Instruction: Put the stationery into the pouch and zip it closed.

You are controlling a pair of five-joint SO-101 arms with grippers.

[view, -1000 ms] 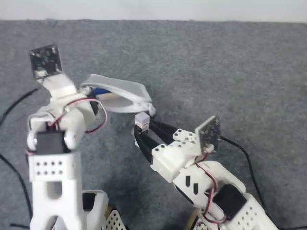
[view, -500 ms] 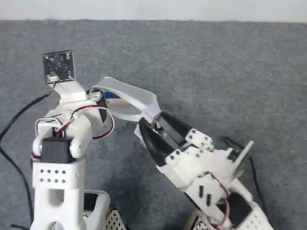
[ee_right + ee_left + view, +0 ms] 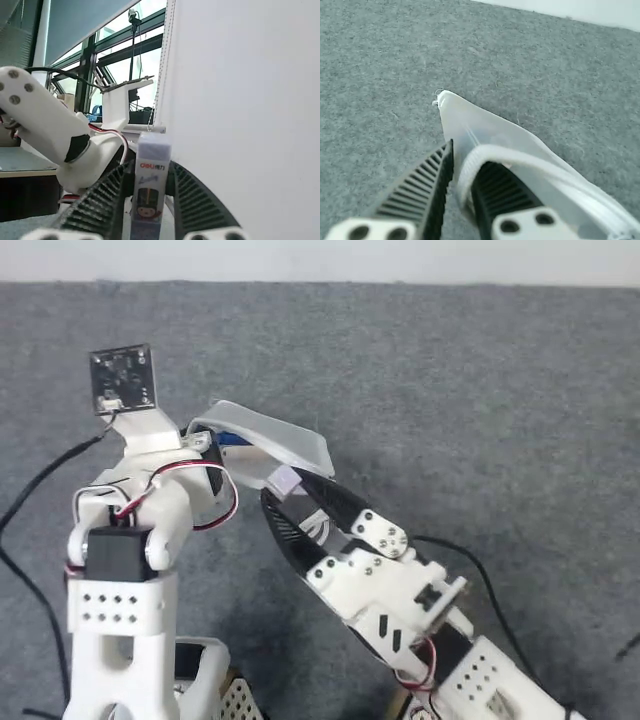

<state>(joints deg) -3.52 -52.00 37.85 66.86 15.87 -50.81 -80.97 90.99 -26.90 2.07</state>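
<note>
While my left gripper (image 3: 462,150) pinches the rim of the translucent pouch (image 3: 278,438), I see my right gripper (image 3: 150,170) clamped on the eraser (image 3: 149,200), upright between its fingers (image 3: 100,205), just beside the pouch's opening

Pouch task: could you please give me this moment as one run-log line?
left gripper: shut on pouch rim | right gripper: shut on eraser | eraser: at pouch mouth | pouch: unzipped

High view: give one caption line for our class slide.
Left gripper grips the translucent pouch by its rim; the right gripper jaws hold an eraser close beside it.
</note>
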